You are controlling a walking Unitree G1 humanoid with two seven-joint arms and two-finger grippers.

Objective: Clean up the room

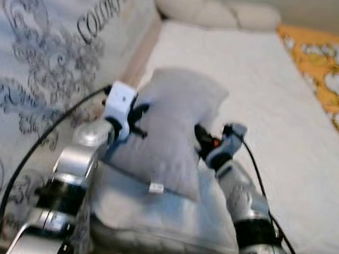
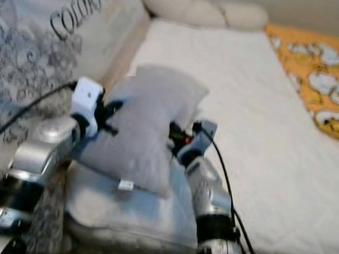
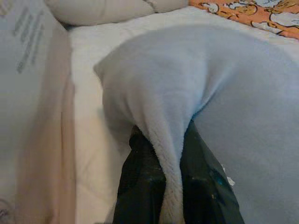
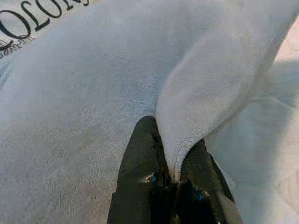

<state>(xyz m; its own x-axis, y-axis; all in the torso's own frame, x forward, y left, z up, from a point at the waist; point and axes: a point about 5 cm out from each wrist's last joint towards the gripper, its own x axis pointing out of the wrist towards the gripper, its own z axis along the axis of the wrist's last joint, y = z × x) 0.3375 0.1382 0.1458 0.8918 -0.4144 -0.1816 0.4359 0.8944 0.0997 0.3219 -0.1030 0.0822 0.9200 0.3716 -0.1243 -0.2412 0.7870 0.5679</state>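
A grey pillow (image 1: 172,127) is held up between my two arms above the near end of the bed. My left gripper (image 1: 136,117) is shut on the pillow's left edge; in the left wrist view a fold of grey pillow (image 3: 187,102) runs between the black fingers (image 3: 140,186). My right gripper (image 1: 203,137) is shut on the pillow's right edge, where the cloth (image 4: 205,98) is pinched between its fingers (image 4: 140,158). A white tag hangs from the pillow's lower edge. Below it lies the white mattress (image 1: 168,213).
The white mattress (image 1: 249,92) stretches away ahead. A cream bolster (image 1: 215,12) lies at its far end, and an orange patterned blanket (image 1: 335,70) covers the right side. A grey patterned fabric with lettering (image 1: 45,51) rises on the left.
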